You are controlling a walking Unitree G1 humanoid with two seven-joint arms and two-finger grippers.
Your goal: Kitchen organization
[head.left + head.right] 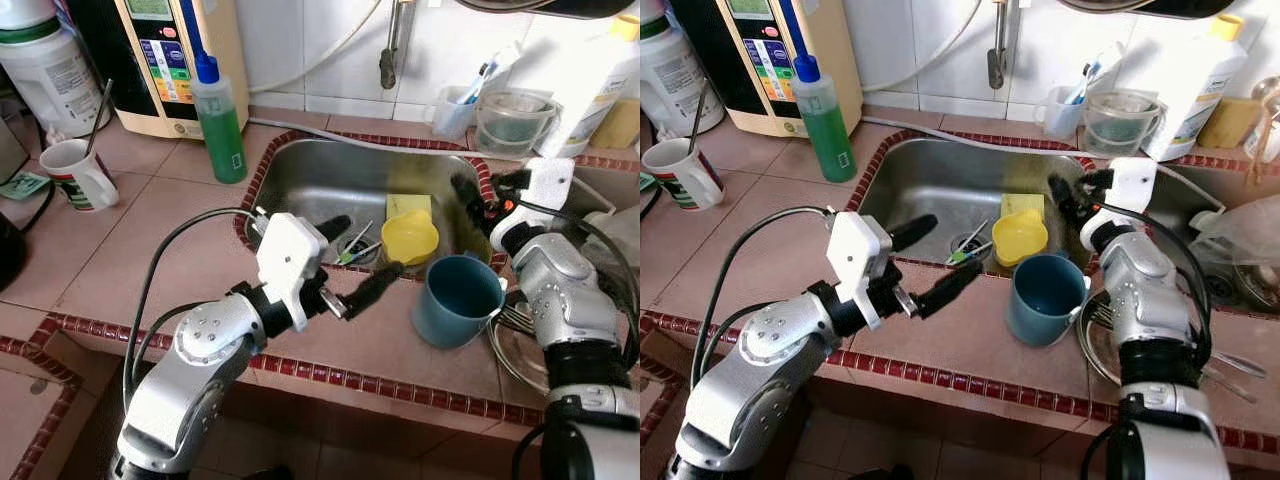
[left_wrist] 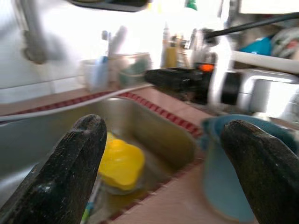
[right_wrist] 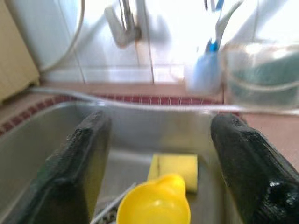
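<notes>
While both arms reach over the tiled counter (image 1: pixel 150 210) | sink (image 1: pixel 300 180) holds yellow cup (image 1: pixel 410 238) | blue mug (image 1: pixel 455 300) at sink's front rim | left end effector (image 1: pixel 352 258) fingers apart, right end effector (image 3: pixel 159 154) spread over sink's right edge | both are moving with fingers level.

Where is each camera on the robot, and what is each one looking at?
Left eye view: on the head, looking down at the sink and the blue mug; both silver arms show.
Right eye view: beside it on the head, same scene, same arms.
Left wrist view: on the left arm, looking between the left gripper fingers toward the yellow cup and mug.
Right wrist view: on the right arm, looking between the right gripper fingers into the sink toward the tap.
Shared: every view shows the yellow cup.
</notes>
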